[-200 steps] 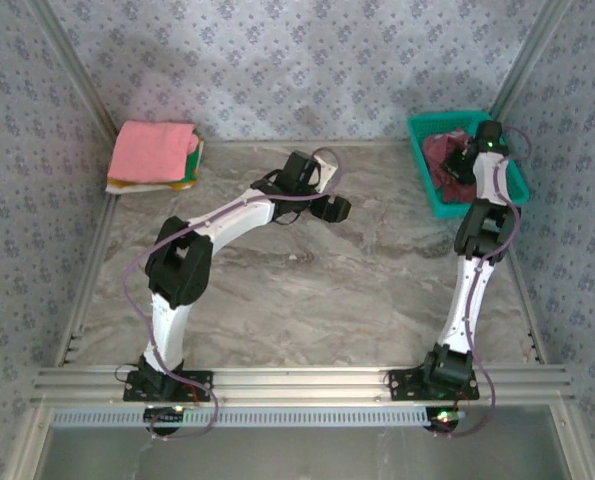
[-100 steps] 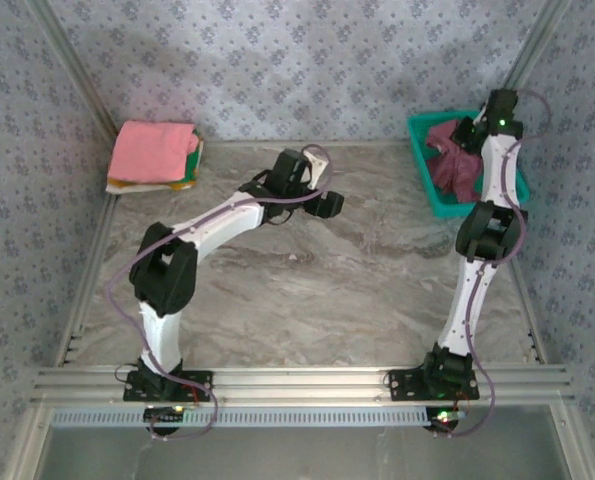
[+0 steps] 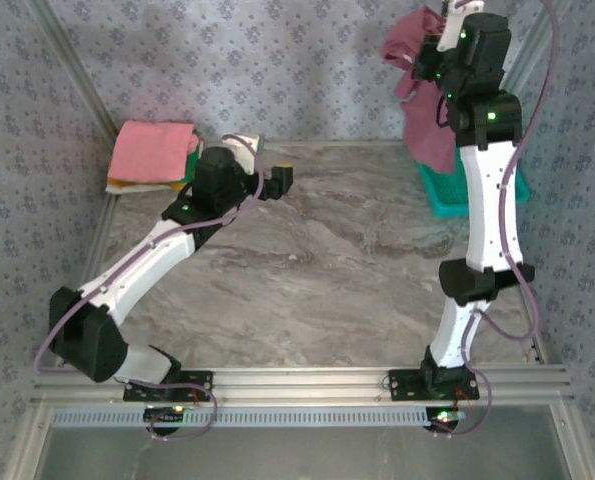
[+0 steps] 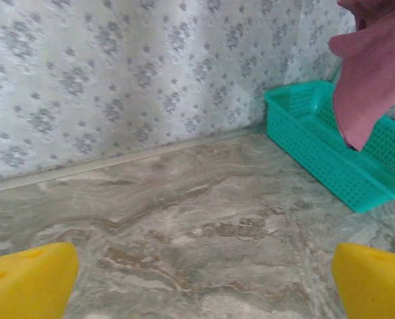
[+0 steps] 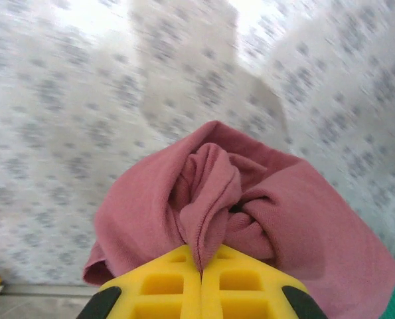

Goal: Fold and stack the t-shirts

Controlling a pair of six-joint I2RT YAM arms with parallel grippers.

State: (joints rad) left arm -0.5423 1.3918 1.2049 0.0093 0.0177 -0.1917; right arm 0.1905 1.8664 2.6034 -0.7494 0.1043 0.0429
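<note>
The maroon t-shirt (image 3: 427, 130) hangs long and bunched, straight down from the right hand (image 5: 200, 269), which is pinched tight on it, high over the teal basket (image 3: 447, 195). The left hand (image 4: 200, 282) is wide open and empty; the shirt's loose end is off to its right. No writing can be read.

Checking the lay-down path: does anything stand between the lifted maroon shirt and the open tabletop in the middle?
Nothing visible does. The maroon shirt hangs from the shut right gripper above the teal basket; the tabletop between the arms is bare. The left arm reaches over its left side, left gripper open.
</note>
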